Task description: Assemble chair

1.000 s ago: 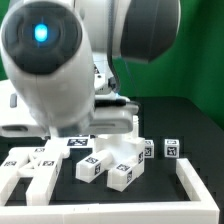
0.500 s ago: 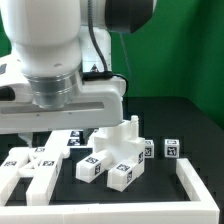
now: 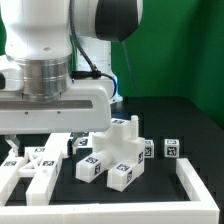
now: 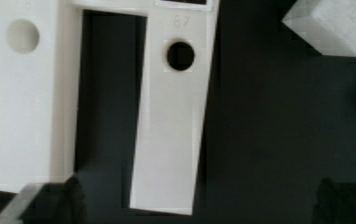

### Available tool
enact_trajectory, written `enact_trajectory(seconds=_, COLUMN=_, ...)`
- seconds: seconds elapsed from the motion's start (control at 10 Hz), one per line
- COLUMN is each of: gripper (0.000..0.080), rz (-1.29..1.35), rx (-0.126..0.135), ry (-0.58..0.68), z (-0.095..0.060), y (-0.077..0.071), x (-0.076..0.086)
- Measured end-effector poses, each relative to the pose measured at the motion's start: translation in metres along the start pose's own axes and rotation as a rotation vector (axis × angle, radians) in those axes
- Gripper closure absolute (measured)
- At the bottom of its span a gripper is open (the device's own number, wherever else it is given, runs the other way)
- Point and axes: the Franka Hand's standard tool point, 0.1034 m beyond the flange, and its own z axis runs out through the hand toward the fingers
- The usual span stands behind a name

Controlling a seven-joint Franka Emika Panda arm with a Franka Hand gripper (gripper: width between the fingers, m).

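The arm (image 3: 40, 30) wears glossy white rounded shells with a black joint cap (image 3: 118, 15). A ribbed grey ring (image 3: 45, 78) circles the wrist beside a thin black cable (image 3: 91, 60), and the pincer (image 4: 189, 204) ends in dark fingertips (image 4: 36, 205).

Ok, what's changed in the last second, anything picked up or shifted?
Only the arm moved: its blue-lit joint turned out of sight and its lower end swung into view, drifting toward the exterior view's left above the chair parts. The fingers stayed wide open, nothing taken or released. The cross-braced frame, the stepped block and the small tagged cube lie as before.
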Motion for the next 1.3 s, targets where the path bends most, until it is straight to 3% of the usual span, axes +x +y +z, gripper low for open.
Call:
enact_trajectory(seconds=0.1, gripper=0.0150, rz=0.004, rx=0.002, ry=0.000, z=0.002, y=0.001, x=0.000)
enact_trajectory(seconds=0.2, gripper=0.0150, rz=0.034, rx=0.008, ry=-0.009, z=0.014, y=0.004, x=-0.002)
enact_trajectory(seconds=0.4, gripper=0.0150, rz=0.070, rx=-0.006, ry=-0.025, z=0.034, y=0.004, x=0.001)
enact_trajectory(seconds=0.9, gripper=0.0150, rz=0.079, rx=-0.006, ry=-0.029, z=0.038, y=0.006, x=0.002)
enact_trajectory(seconds=1.0, gripper=0.0150, rz=0.125, rx=0.008, ry=-0.032, z=0.045, y=0.007, x=0.000)
enact_trajectory(seconds=1.3, gripper=0.0150, rz=0.152, rx=-0.004, ry=-0.037, z=0.068, y=0.004, x=0.001)
